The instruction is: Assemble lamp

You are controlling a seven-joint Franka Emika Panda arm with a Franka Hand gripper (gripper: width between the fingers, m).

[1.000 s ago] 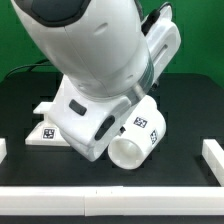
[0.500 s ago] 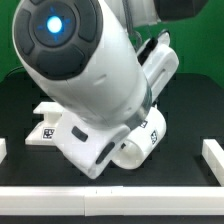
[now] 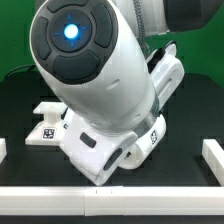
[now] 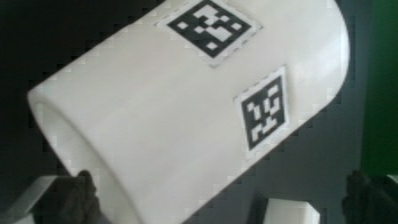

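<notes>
The lamp shade, a large white tapered cup with two square tags, lies on its side on the black table and fills the wrist view. In the exterior view its tagged side and part of its open mouth show past the arm. My gripper is open, its dark fingers wide apart, close over the shade's wide end and not closed on it. In the exterior view the gripper is hidden behind the arm. The stepped square base sits on the exterior view's left, partly covered by the arm. The bulb is out of view.
The arm's large white body blocks most of the exterior view. White strips edge the table at the exterior view's right, its left and along the front. A small white piece shows beyond the shade.
The arm has swung lower and nearer the exterior camera, over the shade. The shade's open mouth, seen earlier, is now partly hidden behind the hand. The base has not moved.
</notes>
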